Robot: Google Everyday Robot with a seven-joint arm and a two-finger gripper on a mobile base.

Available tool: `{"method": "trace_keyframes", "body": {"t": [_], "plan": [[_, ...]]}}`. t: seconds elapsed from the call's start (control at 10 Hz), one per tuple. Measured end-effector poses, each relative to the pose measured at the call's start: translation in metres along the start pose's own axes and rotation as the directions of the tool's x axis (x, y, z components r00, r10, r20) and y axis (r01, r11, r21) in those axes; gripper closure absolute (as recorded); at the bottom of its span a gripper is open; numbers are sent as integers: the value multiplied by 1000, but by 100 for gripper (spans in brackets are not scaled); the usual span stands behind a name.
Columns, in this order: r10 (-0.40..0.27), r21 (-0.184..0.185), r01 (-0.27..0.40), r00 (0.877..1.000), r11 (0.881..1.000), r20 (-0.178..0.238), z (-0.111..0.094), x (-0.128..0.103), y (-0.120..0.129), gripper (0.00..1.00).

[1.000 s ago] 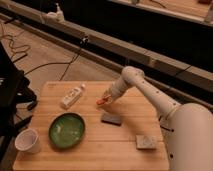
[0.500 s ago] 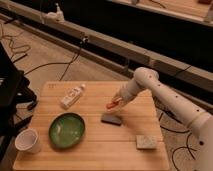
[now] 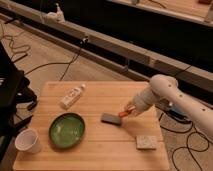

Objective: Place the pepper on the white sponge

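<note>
The pepper point(image 3: 124, 114) is small, slim and red-orange, held in my gripper point(image 3: 128, 111) just right of the dark flat block point(image 3: 111, 119), low over the wooden table point(image 3: 95, 150). The white arm reaches in from the right. The white sponge point(image 3: 146, 142) is a pale speckled pad lying near the table's front right corner, below and to the right of the gripper, apart from it.
A green bowl point(image 3: 67, 130) sits at the front left with a white cup point(image 3: 28, 141) beside it. A white bottle point(image 3: 72, 96) lies at the back left. Cables run over the floor behind and to the right of the table.
The gripper has carried the pepper from the table's middle back toward the right and front, past the dark block, nearer the white sponge.
</note>
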Motion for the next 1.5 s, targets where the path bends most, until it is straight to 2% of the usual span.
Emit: {"method": "trace_keyframes", "body": {"t": [0.2, 0.3, 0.5, 0.9, 1.1, 1.2, 1.5], "plan": [[93, 30, -93, 996, 995, 18, -3, 5, 33, 100], [145, 53, -148, 988, 988, 47, -2, 4, 45, 100], [172, 68, -177, 983, 982, 66, -1, 2, 50, 100], [169, 56, -172, 984, 984, 50, 1, 5, 51, 100], [166, 14, -167, 986, 986, 22, 5, 14, 58, 100], [174, -4, -174, 985, 985, 4, 5, 22, 65, 100], [224, -11, -224, 974, 975, -19, 0, 37, 82, 100]]}}
